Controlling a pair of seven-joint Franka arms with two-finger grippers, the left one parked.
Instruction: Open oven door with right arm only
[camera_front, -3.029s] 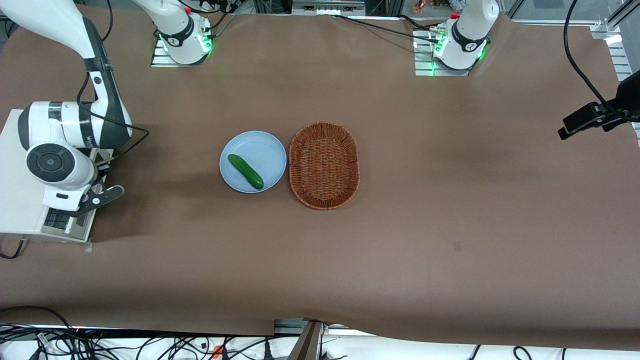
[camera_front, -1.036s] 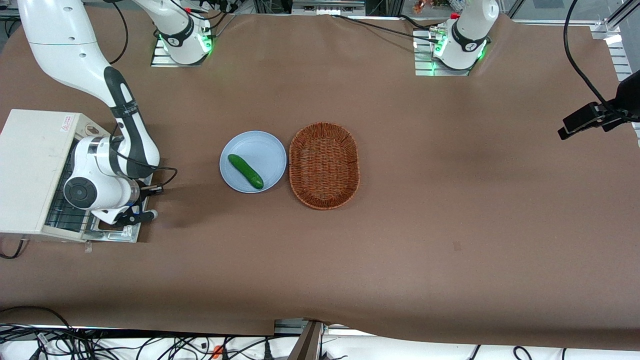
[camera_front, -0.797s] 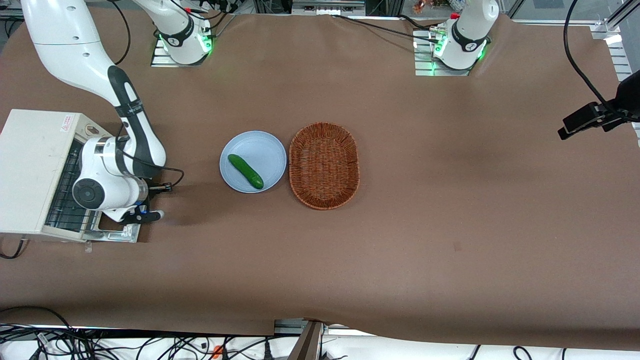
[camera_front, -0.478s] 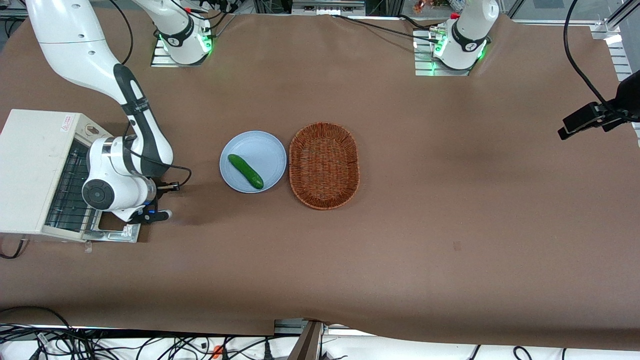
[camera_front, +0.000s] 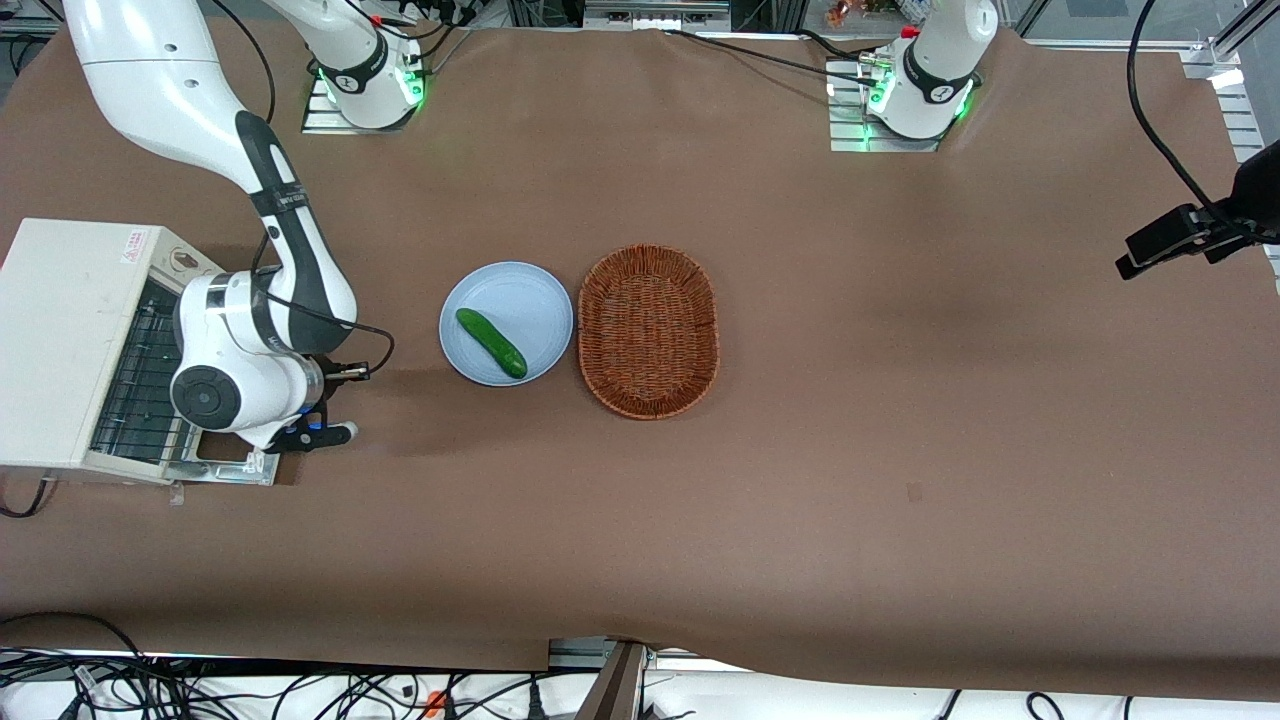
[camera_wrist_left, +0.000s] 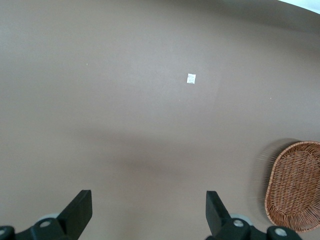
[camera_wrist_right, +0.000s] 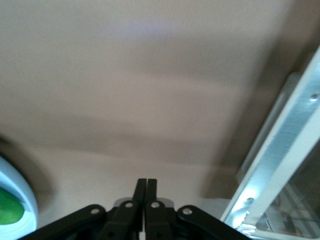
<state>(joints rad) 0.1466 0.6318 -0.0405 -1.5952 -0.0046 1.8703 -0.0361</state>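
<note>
The white toaster oven (camera_front: 60, 340) stands at the working arm's end of the table. Its oven door (camera_front: 225, 472) lies folded down flat in front of it, and the wire rack (camera_front: 140, 370) inside shows. The right arm (camera_front: 240, 360) hangs over the door. Its gripper (camera_front: 335, 434) is shut and empty, just off the door's outer edge, toward the plate. In the right wrist view the shut fingertips (camera_wrist_right: 146, 187) point at bare table, with the door's silver frame (camera_wrist_right: 280, 150) beside them.
A light blue plate (camera_front: 525, 300) with a green cucumber (camera_front: 491, 343) lies mid-table, next to an oval wicker basket (camera_front: 648, 330). The plate's rim (camera_wrist_right: 17, 187) and the cucumber (camera_wrist_right: 7, 212) show in the right wrist view. The basket (camera_wrist_left: 295, 185) shows in the left wrist view.
The oven door has swung down from the oven's front to lie flat. The right arm has since drawn away from the oven toward the plate, gripper shut and off the door.
</note>
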